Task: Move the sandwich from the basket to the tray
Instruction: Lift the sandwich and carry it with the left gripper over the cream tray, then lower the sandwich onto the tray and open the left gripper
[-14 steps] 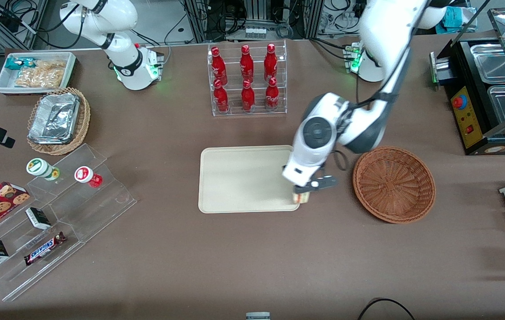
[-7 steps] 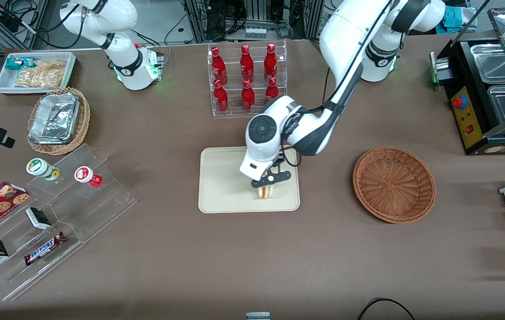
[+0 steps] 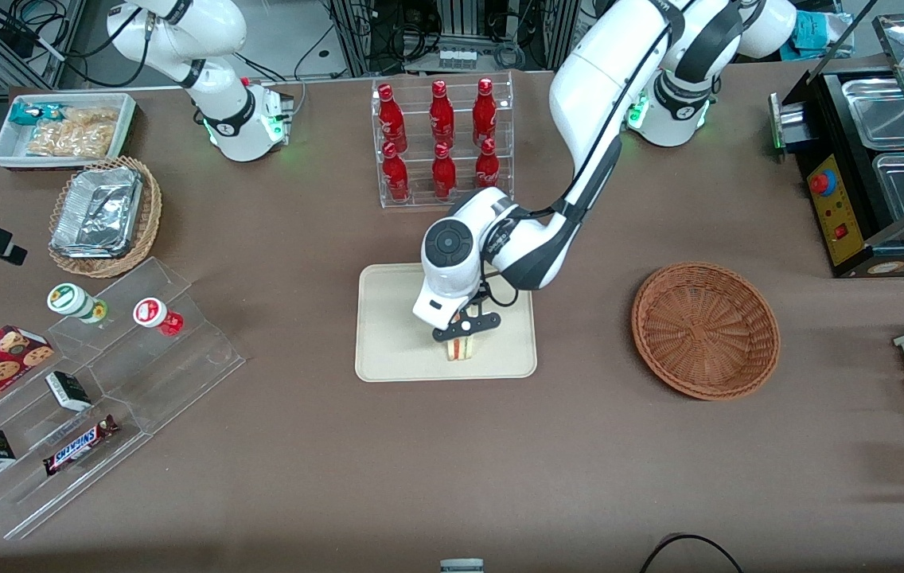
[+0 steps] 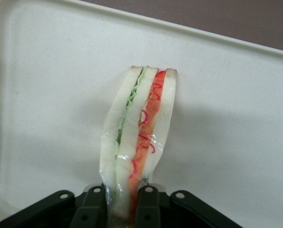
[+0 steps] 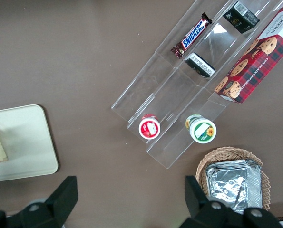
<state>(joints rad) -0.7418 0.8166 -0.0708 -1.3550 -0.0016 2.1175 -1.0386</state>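
The gripper [image 3: 465, 328] hangs over the tray [image 3: 388, 334], its fingers [image 4: 148, 205] clenched on the sandwich [image 4: 137, 137], which stands on edge below them; the basket [image 3: 705, 329] sits well apart

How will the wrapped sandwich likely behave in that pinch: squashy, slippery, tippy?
Probably soft: the gripper is shut on the sandwich, whose bread looks narrower at the fingers. Its glossy film may be slippery. Released on its thin edge over the tray, it may topple flat.

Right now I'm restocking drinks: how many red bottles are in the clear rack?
6 red bottles, all in the clear rack: three on its upper tier, three on its lower tier. The gripper holds the sandwich over the tray.
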